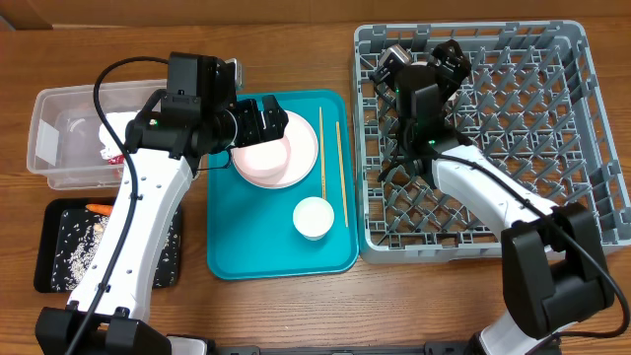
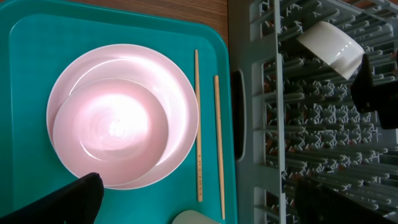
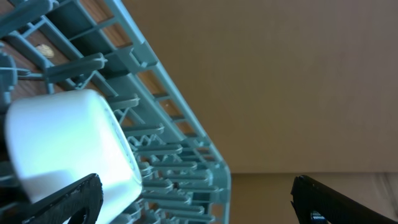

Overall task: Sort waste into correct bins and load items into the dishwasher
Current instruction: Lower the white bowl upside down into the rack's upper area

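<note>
Now the left arm [image 1: 138,207] reaches up from the near-left corner and bends right, with the left gripper [image 1: 264,120] hanging over the plate [image 1: 301,138], jaws spread wide and nothing in them. The plate lies flat at the far end of the teal tray [image 1: 246,247], and a bowl [image 1: 261,163] sits mouth-up on its near-left part. A second bowl [image 1: 314,218] stands mouth-up nearer on the tray. Two chopsticks [image 1: 320,163] lie parallel just right of the plate, their length running far to near, like the tray's own long side.

Over on the right, the right arm [image 1: 473,192] stretches from the near-right corner across the rack [image 1: 552,118] to its far-left corner. The right gripper [image 1: 422,59] is released too, fingers well apart and gripping nothing.

The right wrist view gives what the overhead hides: the cup [image 3: 68,143] sits tilted among the pegs, close by one finger, though contact cannot be told. The left wrist view catches the same cup from the side, leaning inside the rack wall.

Only the overhead shows the bins. The tub [image 1: 44,148] lies long side left to right and holds the napkin [image 1: 84,128] and wrapper [image 1: 110,153]. Just near of it is the black tray [image 1: 49,256], with rice [image 1: 74,251] scattered in it and the carrot [image 1: 97,209] at its far edge.
</note>
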### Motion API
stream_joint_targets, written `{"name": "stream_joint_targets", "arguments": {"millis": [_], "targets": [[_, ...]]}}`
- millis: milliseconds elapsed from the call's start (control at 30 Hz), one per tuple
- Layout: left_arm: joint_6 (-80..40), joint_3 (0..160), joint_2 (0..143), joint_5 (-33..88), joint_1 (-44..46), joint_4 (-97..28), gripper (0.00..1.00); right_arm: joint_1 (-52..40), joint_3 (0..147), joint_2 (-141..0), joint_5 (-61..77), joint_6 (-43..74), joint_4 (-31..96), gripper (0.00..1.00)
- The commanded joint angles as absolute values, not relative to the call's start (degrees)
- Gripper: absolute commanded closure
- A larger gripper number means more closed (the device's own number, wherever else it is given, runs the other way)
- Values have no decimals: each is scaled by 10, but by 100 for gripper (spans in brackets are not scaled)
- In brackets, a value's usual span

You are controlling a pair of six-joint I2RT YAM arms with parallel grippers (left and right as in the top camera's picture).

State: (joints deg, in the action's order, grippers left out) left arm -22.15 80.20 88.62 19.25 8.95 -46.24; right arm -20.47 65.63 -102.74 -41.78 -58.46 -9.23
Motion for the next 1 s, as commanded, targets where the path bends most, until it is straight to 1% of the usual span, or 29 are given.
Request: {"name": "stream_joint_targets", "arguments": {"millis": [0, 133, 300, 433, 533, 567, 600, 633, 667, 700, 733, 767, 967], "targets": [[-219, 813, 880, 189, 88, -461, 0, -196, 664, -998, -408, -518, -79, 0], [-218, 813, 880, 189, 88, -461, 0, -195, 664, -980, -397, -464, -69, 0], [-219, 813, 880, 189, 88, -461, 0, -179, 664, -937, -335, -345, -39, 0], [-218, 813, 880, 189, 88, -461, 0, -148, 664, -907, -245, -233, -9, 11], [-218, 813, 880, 189, 88, -461, 0, -115, 664, -902, -154, -122, 7, 24], [-219, 813, 880, 189, 88, -461, 0, -105, 664, -904, -120, -91, 11, 31], [-218, 813, 880, 189, 88, -461, 0, -95, 664, -905, -89, -64, 14, 41], [-218, 813, 880, 189, 88, -461, 0, -82, 664, -906, -48, -26, 14, 57], [-219, 813, 880, 189, 88, -461, 0, -76, 664, -907, -32, -10, 13, 66], [-218, 813, 880, 189, 88, -461, 0, -67, 664, -907, -11, 13, 9, 79], [-218, 813, 880, 189, 88, -461, 0, -62, 664, -908, -2, 27, 4, 89], [-219, 813, 880, 189, 88, -461, 0, -56, 664, -911, 6, 42, -5, 96], [-219, 813, 880, 189, 88, -461, 0, -52, 664, -952, 10, 46, -44, 96]]}}
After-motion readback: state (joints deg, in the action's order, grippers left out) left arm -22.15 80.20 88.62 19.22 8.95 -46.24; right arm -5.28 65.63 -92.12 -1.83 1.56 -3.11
